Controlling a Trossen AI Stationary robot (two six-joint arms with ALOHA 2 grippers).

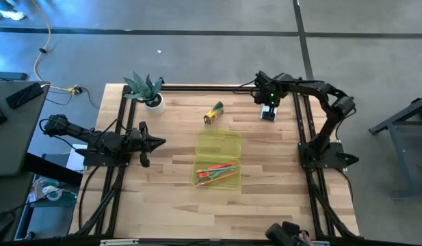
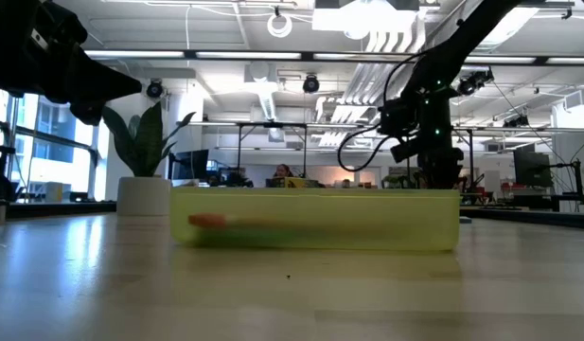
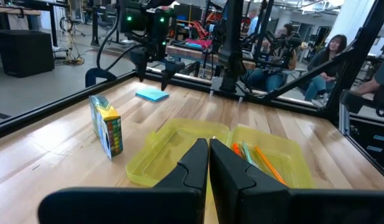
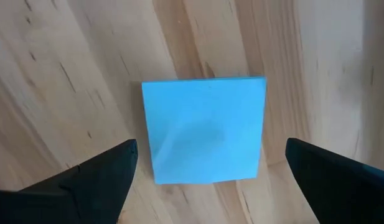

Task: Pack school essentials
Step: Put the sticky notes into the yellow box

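A blue square notepad (image 4: 204,130) lies flat on the wooden table near its far right corner (image 1: 268,114). My right gripper (image 4: 211,149) hangs over it, pointing down and open, one finger off each side of the pad and clear of it (image 3: 154,70). A crayon box (image 1: 213,113) stands further left (image 3: 106,124). The yellow-green hinged case (image 1: 218,160) lies open mid-table, with orange and green pens (image 1: 217,173) in its near half (image 3: 254,155). My left gripper (image 1: 154,142) is shut and waits level at the table's left side (image 3: 208,158).
A small plant in a white pot (image 1: 149,92) stands at the far left corner (image 2: 145,161). A black frame rail (image 1: 303,116) runs along the table's right edge, close to the notepad. Bare wood lies between the case and the right rail. People sit beyond the table (image 3: 332,53).
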